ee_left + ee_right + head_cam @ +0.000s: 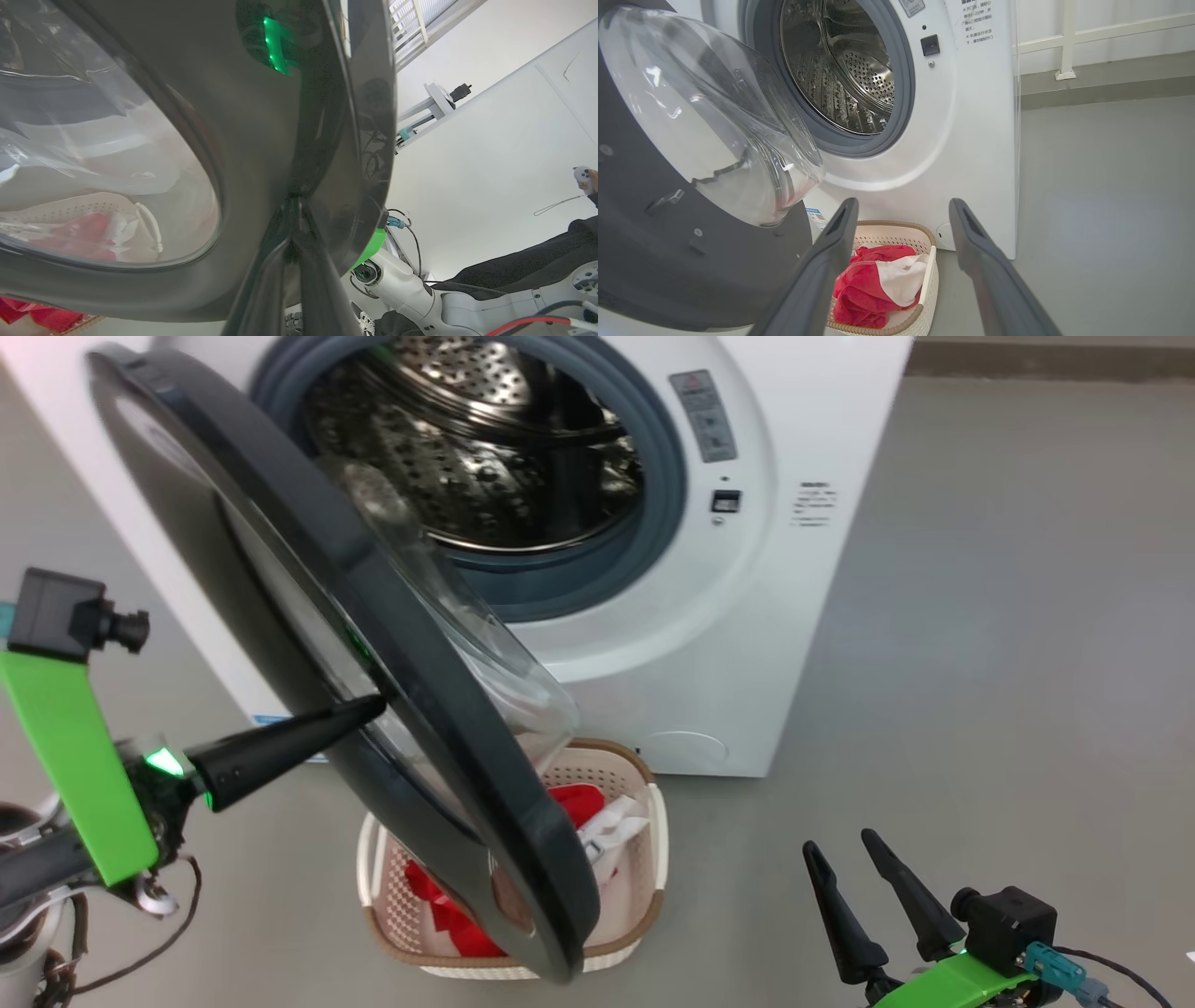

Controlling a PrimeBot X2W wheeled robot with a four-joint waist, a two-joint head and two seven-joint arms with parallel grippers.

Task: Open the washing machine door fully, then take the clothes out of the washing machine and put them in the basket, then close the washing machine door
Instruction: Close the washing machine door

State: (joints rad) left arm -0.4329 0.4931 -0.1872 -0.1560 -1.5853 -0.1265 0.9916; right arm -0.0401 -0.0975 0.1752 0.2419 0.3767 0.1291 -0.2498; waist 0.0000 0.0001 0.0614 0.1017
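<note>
Washing machine door (439,728) stood about half open, swung out on its left-hand hinge, free edge toward me. Clothes (574,800), red and white, lay in the basket (644,775) on the floor just in front of the washing machine (747,644). Drum (485,457) looked bare. Judged the emptying done and the closing in hand.

Left gripper (375,707): fingers pinched together into one point, holding nothing, tip touching the door's outer face at the glossy black rim beside the window. Right gripper (838,840): fingers spread wide, empty, low at my right, well apart from the door.

How to do it well, as I judged:
- Push with the tip and follow the door's arc, so the push lands square on the face.
- Rim was glossy; a point contact could skate off toward the glass.
- Pressing nearer the free edge than the hinge would give leverage.
- Glass bowl (714,121) had to seat inside the grey rubber ring (667,495), so press until the latch catches.
- Door's lower edge hung over the basket; could not tell the clearance.
- Right arm best kept out of the swing.

Floor (1008,663): smooth, grey, even. Room: white wall with a pale rail (1069,42) along it behind the machine. A person's hand (586,177) with a small pale controller showed at the edge of the left wrist view.
</note>
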